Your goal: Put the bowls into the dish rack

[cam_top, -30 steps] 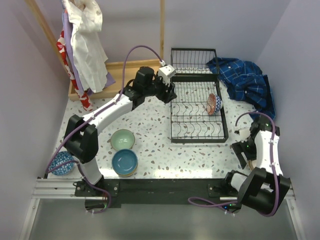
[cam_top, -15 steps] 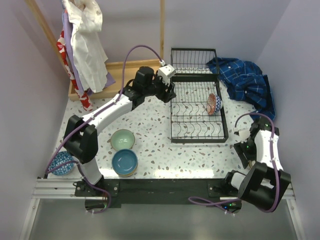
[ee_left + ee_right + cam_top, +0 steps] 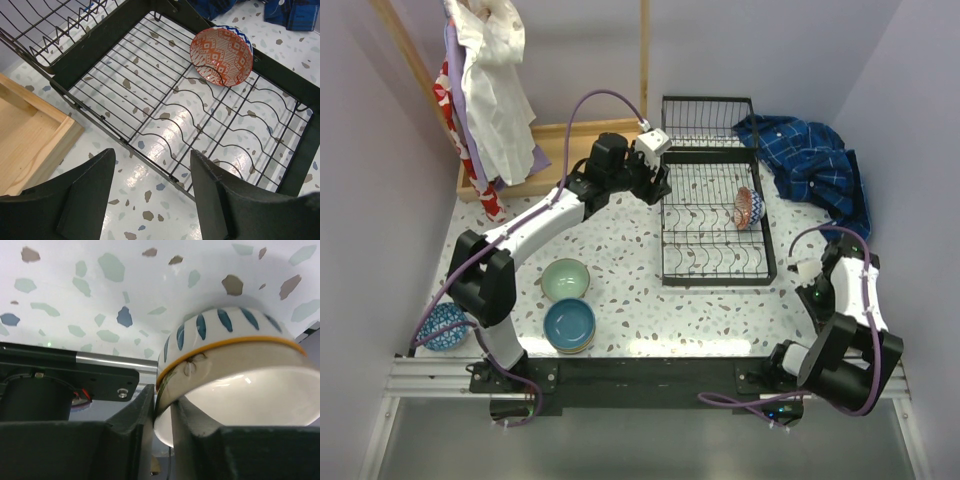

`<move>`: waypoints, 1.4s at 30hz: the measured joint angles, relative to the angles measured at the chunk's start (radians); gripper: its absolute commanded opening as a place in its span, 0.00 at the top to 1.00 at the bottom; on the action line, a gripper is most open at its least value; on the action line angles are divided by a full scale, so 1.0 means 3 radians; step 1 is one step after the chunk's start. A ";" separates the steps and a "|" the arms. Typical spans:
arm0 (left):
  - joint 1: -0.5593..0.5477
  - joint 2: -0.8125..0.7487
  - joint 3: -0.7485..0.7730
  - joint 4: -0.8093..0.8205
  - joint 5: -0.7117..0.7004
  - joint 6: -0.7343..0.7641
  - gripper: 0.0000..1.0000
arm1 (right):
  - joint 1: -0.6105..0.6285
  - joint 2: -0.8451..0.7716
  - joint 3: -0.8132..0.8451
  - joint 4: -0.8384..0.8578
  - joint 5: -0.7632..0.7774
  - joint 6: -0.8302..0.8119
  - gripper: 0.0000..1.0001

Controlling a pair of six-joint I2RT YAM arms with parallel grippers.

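Observation:
A black wire dish rack (image 3: 665, 240) lies at the table's middle. One red-orange patterned bowl (image 3: 746, 207) stands on edge among its prongs, and shows as the same bowl (image 3: 221, 56) in the left wrist view. My left gripper (image 3: 152, 155) hovers open over the rack's left rim (image 3: 115, 35), holding nothing. My right gripper (image 3: 162, 405) is shut on the rim of a white bowl with blue stripes and a yellow band (image 3: 235, 370), right of the rack at the table's right edge (image 3: 806, 268). Pale green (image 3: 565, 279), teal (image 3: 569, 322) and dark blue speckled (image 3: 442, 326) bowls sit at the front left.
A blue plaid cloth (image 3: 810, 170) lies heaped behind the right arm. A wooden-framed clothes stand (image 3: 535, 150) with hanging garments (image 3: 490, 90) fills the back left. The rack's wire end panel (image 3: 705, 118) stands up at its far end. The metal base rail (image 3: 100, 360) runs along the near edge.
The right gripper's jaws have closed onto the striped bowl's rim, and the right arm has shifted slightly. The left arm has not moved.

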 measured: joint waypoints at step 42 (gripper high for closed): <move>0.0155 -0.0278 -0.0211 -0.0010 -0.0113 0.0229 0.34 | 0.1099 -0.0254 0.0193 -0.0600 -0.1235 -0.2082 0.93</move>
